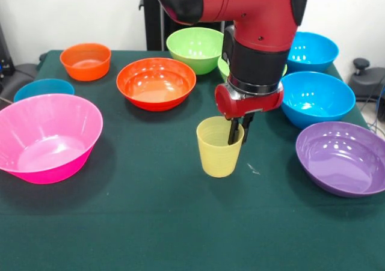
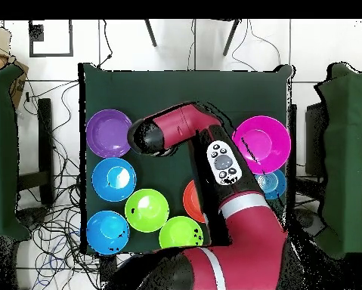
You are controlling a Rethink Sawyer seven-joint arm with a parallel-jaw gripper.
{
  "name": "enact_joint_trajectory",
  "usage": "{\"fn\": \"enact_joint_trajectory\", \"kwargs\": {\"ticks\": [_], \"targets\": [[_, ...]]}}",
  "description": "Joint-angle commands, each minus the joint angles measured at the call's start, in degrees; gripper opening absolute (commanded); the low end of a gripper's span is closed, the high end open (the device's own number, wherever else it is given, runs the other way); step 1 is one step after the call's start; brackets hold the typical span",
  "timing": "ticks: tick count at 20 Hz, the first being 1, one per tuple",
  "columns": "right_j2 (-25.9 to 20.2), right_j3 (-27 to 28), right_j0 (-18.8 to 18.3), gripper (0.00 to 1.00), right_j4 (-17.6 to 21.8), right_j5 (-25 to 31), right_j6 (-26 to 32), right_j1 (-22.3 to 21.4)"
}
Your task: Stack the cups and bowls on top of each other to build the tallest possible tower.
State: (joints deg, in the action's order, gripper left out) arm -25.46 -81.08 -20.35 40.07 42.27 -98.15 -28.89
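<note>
The pale-yellow cup (image 1: 219, 146) stands upright on the green table (image 1: 150, 223), near the middle. My gripper (image 1: 239, 130) comes down from above and is shut on the cup's right rim, one finger inside and one outside. The bowls lie apart around it, none stacked: pink (image 1: 48, 139), small orange (image 1: 85, 60), wide orange (image 1: 156, 83), lime green (image 1: 194, 48), a second lime green (image 1: 224, 66) mostly behind the arm, three blue (image 1: 43, 89) (image 1: 311, 50) (image 1: 317, 98), and purple (image 1: 343, 157). In the overhead view the arm (image 2: 176, 128) hides the cup and the gripper.
In the overhead view the purple bowl (image 2: 109, 133), blue bowls (image 2: 113, 178) (image 2: 107, 231) and green bowls (image 2: 146, 210) (image 2: 180, 232) line the left side, with the pink bowl (image 2: 261, 143) at the right. Bare cloth lies in front of the cup in the front view.
</note>
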Motion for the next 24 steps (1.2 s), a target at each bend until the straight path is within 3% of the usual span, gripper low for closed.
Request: {"fn": "enact_joint_trajectory", "kwargs": {"ticks": [1, 14, 24], "targets": [[1.12, 2.91, 1.12, 0.0, 5.59, 4.27, 11.33, 1.76], [2.76, 2.09, 1.9, 0.0, 11.83, 2.33, 11.33, 0.91], [1.83, 1.7, 1.24, 0.0, 12.06, 2.56, 10.68, 1.2]]}}
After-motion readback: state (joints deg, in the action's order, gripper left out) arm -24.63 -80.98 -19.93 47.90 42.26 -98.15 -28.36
